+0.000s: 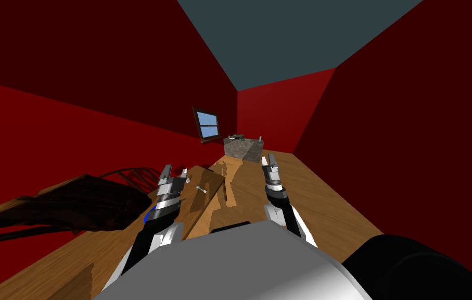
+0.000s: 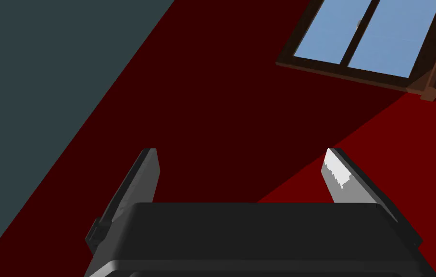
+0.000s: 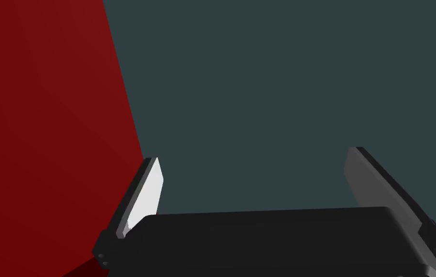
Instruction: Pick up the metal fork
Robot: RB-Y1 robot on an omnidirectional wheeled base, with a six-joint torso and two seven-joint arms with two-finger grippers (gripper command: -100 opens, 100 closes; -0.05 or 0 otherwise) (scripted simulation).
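Both forearms rise from the lower middle of the head view, one on each side of centre, and reach up the frame with the wrists nearly straight. The left gripper (image 1: pixel 173 174) sits just left of centre, leaning a little toward the right of the frame. In its wrist view the two fingers (image 2: pixel 145 177) stand wide apart, about a third of the frame's width, with nothing between them. The right gripper (image 1: pixel 269 160) sits just right of centre and slightly higher in the frame, pointing up and a touch left. Its fingers (image 3: pixel 147 191) are spread equally wide and hold nothing.

The fork (image 1: pixel 201 189) is a small pale sliver in the lower middle of the head view. It lies flat on a brown wooden slab (image 1: pixel 211 202), just right of and below the left gripper's tips and clear of them. The right gripper is well apart from it. Its long axis slants from upper left to lower right of the frame, and I cannot tell which end carries the tines.

A dark chair (image 1: pixel 81 203) fills the left middle. A grey stone-like block (image 1: pixel 244 149) stands above centre.
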